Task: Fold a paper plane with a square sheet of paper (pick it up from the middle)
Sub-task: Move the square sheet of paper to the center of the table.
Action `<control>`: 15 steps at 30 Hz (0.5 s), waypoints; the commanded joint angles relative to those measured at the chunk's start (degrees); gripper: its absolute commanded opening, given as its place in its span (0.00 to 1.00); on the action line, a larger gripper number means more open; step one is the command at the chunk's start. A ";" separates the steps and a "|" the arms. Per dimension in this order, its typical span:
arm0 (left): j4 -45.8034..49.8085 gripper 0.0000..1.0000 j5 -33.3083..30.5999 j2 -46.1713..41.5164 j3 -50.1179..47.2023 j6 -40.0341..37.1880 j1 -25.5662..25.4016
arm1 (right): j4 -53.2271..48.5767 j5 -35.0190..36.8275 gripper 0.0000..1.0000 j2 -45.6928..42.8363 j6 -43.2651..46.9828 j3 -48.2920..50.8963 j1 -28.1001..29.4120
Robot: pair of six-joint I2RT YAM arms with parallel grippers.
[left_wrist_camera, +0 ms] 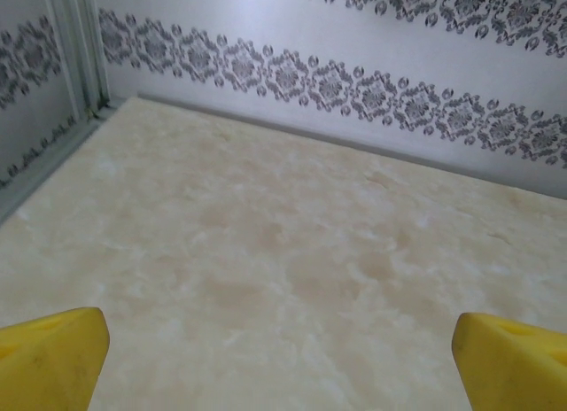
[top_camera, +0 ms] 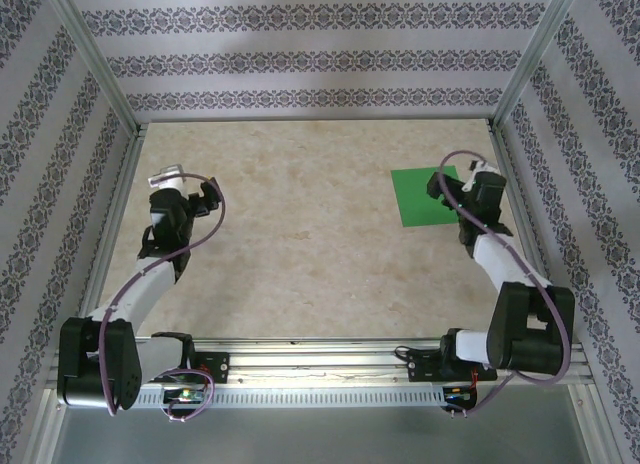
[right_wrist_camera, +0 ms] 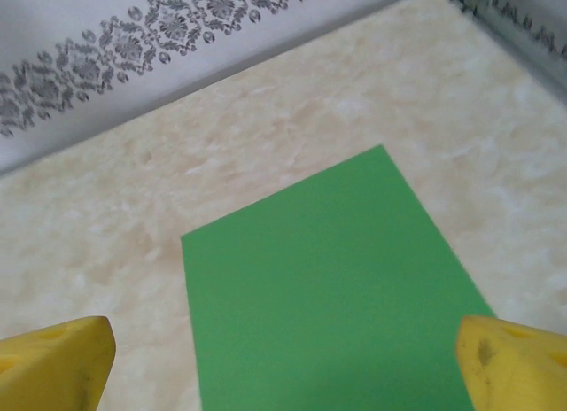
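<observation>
Closest to me, my two arms are bolted to the long silver metal rail [top_camera: 320, 369] at the near edge. My left arm [top_camera: 140, 284] leans forward along the left side of the pale, stone-look table [top_camera: 300, 244]. Its left gripper [left_wrist_camera: 283, 367] hangs over bare table, well apart from the paper. Its yellow fingertips [left_wrist_camera: 53, 358] stand wide apart with nothing between them.

My right arm [top_camera: 500, 259] bends up at the elbow, then reaches forward along the right side. The right gripper [right_wrist_camera: 283, 367] tips forward and down. Its jaws are spread wide too, and they hold nothing. It hovers over the near part of the flat square sheet of bright green paper [top_camera: 420, 196].

That sheet lies flat on the far right part of the table, close to the right-hand frame. I can see no fold in it.

So I think we are at the very first step: going for the paper. No folding is done yet. Next I would need to bring the right gripper over the middle of the sheet, then go down and pinch. Thin paper lying flat is hard to grab, so the tips should land softly and squeeze up a little bump. I guess the left gripper must come across to help with the folds.

Farthest back stands the grey-and-white patterned wall [top_camera: 300, 59]
</observation>
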State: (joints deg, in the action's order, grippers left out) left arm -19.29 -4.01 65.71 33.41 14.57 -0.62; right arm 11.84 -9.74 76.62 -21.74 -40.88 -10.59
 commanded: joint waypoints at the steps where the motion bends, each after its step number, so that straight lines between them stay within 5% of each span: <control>1: 15.48 0.99 9.65 -1.81 4.33 3.69 0.62 | -2.50 -21.58 0.98 5.44 -14.02 -1.91 -6.77; 3: 15.42 0.99 16.24 -2.29 3.69 5.38 1.56 | -0.86 -27.41 0.98 11.30 -20.87 -3.73 -10.11; 7: 14.42 0.99 27.17 -0.44 1.67 16.38 4.87 | -7.74 -36.47 0.94 20.61 -18.74 -12.20 -10.46; 15: 6.61 0.99 37.17 1.94 -2.18 26.47 5.66 | -24.96 -25.79 0.95 27.90 -8.27 -23.08 -6.21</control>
State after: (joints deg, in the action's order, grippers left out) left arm -9.50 27.03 67.92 31.53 35.48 4.58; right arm -4.51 -38.00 102.10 -34.89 -59.61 -18.39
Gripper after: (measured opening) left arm 0.994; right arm 0.951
